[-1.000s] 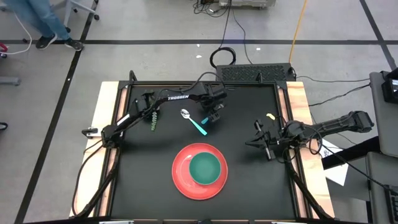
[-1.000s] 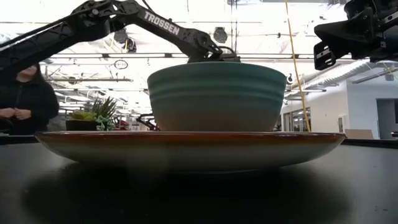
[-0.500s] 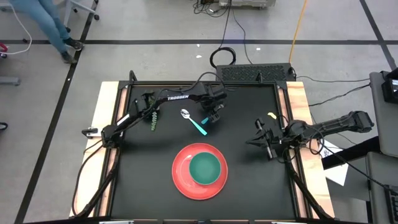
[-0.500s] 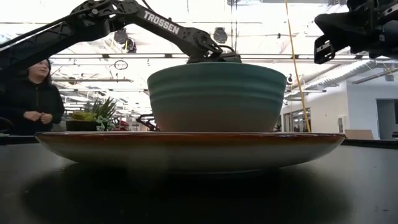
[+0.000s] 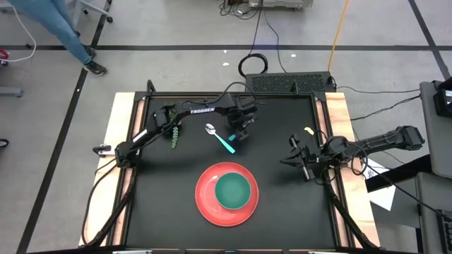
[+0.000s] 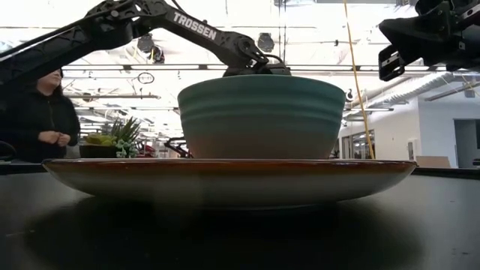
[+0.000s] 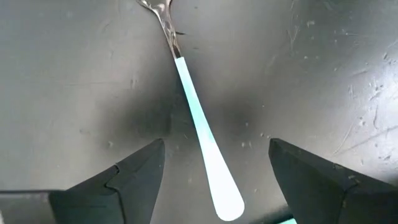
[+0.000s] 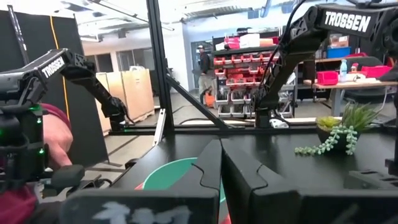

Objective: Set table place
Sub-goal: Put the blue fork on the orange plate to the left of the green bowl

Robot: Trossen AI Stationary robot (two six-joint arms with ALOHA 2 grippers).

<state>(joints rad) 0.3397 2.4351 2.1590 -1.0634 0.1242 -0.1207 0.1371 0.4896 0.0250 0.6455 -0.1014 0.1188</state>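
Table: the black table (image 5: 162, 197) takes up the middle of the high view, with pale wooden strips down its left and right sides. Both arms are over it.
Plate: the red plate (image 5: 205, 201) sits toward the near edge, roughly centred between the two sides. In the low view it is a wide shallow dish (image 6: 112, 176) right up against the lens.
Bowl: the teal bowl (image 5: 233, 190) stands upright inside the plate, in its middle, with a red rim showing all round it. From above it looks to have nothing in it.
Plant: a small green potted plant (image 5: 174, 134) is on the table's left part, beside the left arm's forearm.
Spoon: the spoon (image 5: 219, 136) lies flat on the bare black top beyond the plate, apart from it, light-blue handle angled toward the plate and metal bowl end away from it.
Left gripper: the left gripper (image 5: 241, 130) hovers right over the handle of a second utensil, just right of the spoon, and in the left wrist view (image 7: 214, 180) the claw is spread wide, one dark finger on each side of the blue handle (image 7: 202, 134), neither touching it.
Right gripper: the right gripper (image 5: 295, 156) waits near the table's right strip, fingers pressed together, holding nothing.
Open room: bare black surface lies between spoon and plate, and to the plate's left and right.
Beyond the table: a person (image 6: 45, 116) stands in the room behind.
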